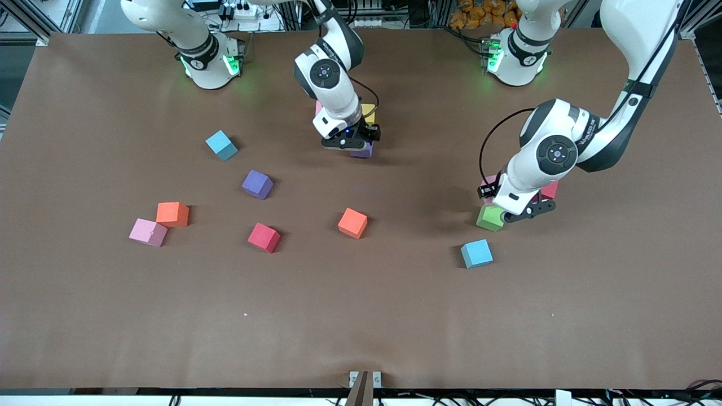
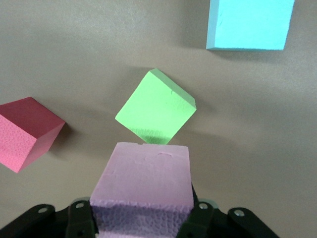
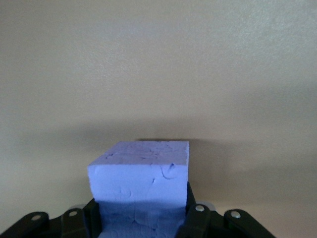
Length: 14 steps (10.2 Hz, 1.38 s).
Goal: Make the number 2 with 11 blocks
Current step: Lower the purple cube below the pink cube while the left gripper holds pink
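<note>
Two pincers, each clenched on a block. Right gripper (image 1: 352,142) sits low over the table (image 1: 361,316) toward the robots' bases, near mid-table; its fingers clamp a purple block (image 3: 140,183) from both sides, lavender-blue in the right wrist view. Just beside this gripper, partly hidden by the arm, a yellow block (image 1: 369,113) and a sliver of pink (image 1: 318,106). No finished number 2 can be made out; those hidden blocks are all that shows there.

Left gripper (image 1: 510,211) is toward the left arm's end of the table, grasping a pale pink block (image 2: 143,186). Green block (image 2: 155,107) lies right at the held block's edge, turned corner-on; whether the two touch, I cannot tell. Red block (image 2: 27,131) lies close beside this gripper, under the arm in the front view. Light blue block (image 1: 476,253) lies near it, closer to the front camera.

Loose blocks well apart from both grippers, toward the right arm's end: teal block (image 1: 221,145), second purple block (image 1: 258,184), orange block (image 1: 172,214) touching a pink block (image 1: 148,232), another red block (image 1: 264,237), second orange block (image 1: 353,223) mid-table.
</note>
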Available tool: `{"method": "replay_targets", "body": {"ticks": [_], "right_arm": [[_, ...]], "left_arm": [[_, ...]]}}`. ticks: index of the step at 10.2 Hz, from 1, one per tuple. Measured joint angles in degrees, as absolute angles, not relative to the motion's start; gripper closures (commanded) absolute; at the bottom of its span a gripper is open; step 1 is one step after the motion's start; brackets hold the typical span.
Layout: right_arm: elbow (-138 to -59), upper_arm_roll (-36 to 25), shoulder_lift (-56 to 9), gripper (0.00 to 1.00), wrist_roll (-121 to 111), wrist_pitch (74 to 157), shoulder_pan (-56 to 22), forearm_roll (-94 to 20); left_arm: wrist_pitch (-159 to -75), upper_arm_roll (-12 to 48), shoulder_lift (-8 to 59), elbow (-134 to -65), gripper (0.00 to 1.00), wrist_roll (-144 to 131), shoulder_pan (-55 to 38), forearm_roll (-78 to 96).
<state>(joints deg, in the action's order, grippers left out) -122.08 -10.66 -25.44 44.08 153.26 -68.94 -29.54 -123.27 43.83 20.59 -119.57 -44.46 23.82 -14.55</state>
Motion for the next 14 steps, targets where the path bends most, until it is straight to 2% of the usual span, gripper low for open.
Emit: {"method": "replay_targets", "body": {"ticks": [5,14], "right_arm": [[-122.1,-10.7,-25.6,0.77,44.7,153.4,-69.4,-29.5],[-122.2,-10.7,-25.6,0.77,44.7,152.4,-70.4,-29.5]], "left_arm": [[-121.4,43.8,24.6,-119.7,0.78,-45.5,23.8,-14.5],[-121.3,44.0,26.5,-119.5,0.76,-46.6,23.7,-14.5]]}}
